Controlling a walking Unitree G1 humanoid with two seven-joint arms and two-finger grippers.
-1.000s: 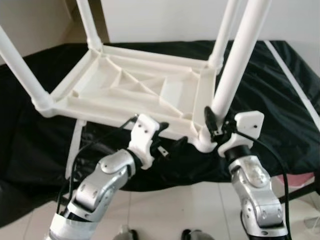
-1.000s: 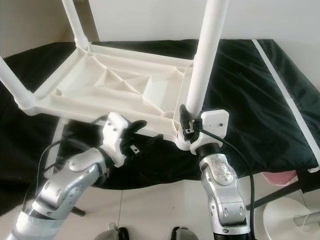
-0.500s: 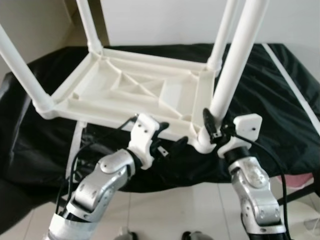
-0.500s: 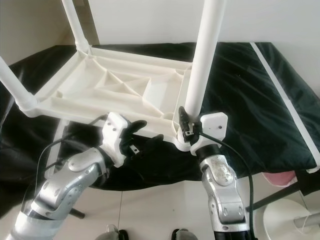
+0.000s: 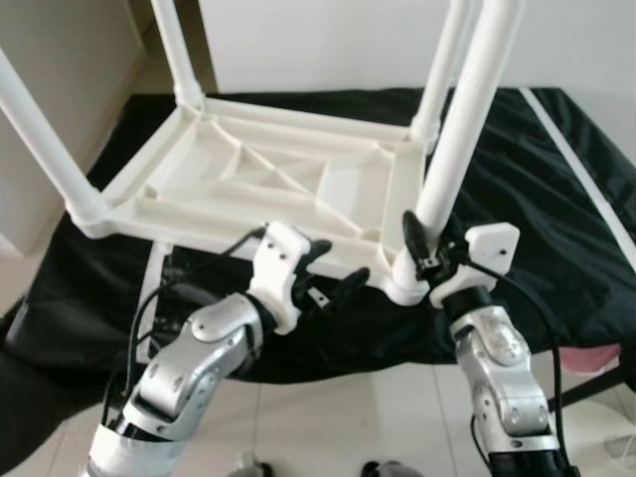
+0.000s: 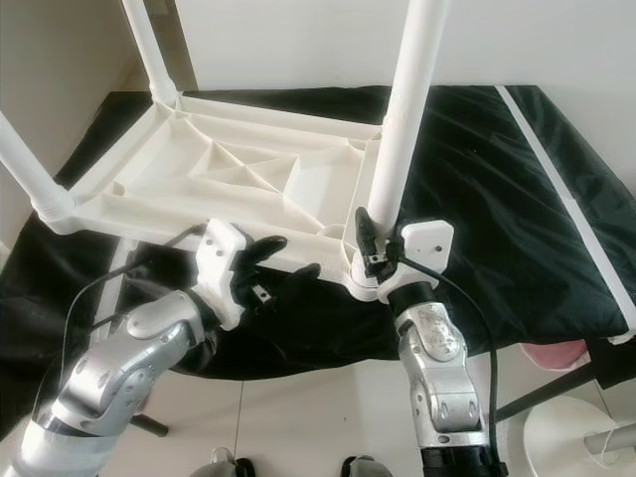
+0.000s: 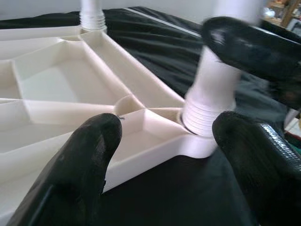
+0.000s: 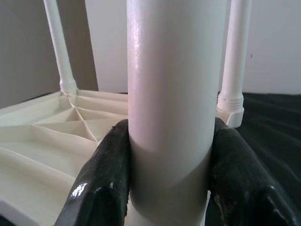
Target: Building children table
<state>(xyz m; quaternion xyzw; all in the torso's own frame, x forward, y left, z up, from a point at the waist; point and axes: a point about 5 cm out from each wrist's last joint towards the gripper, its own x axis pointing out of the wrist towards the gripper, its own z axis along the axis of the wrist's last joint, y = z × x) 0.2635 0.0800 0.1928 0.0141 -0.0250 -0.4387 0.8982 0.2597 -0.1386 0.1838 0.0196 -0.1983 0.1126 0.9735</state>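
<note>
Right tool [image 8: 169, 188] clamped on table leg [image 8: 171, 94]; left tool [image 7: 174, 155] spread wide

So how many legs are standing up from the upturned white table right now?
4: near right leg held in the right gripper, far right, far left, near left. Left gripper is open by the tabletop.

The upturned table top [image 5: 268, 179] lies ribbed side up on the black cloth [image 5: 527, 219], its shallow pockets open from above. Four white legs [image 6: 402, 109] stand at the corners, walling the sides (the near right one is clasped by the right gripper [image 5: 425, 260]). The left gripper [image 5: 333, 273], fingers spread, crowds the near edge. Black cloth [image 6: 298, 417] lies below.
</note>
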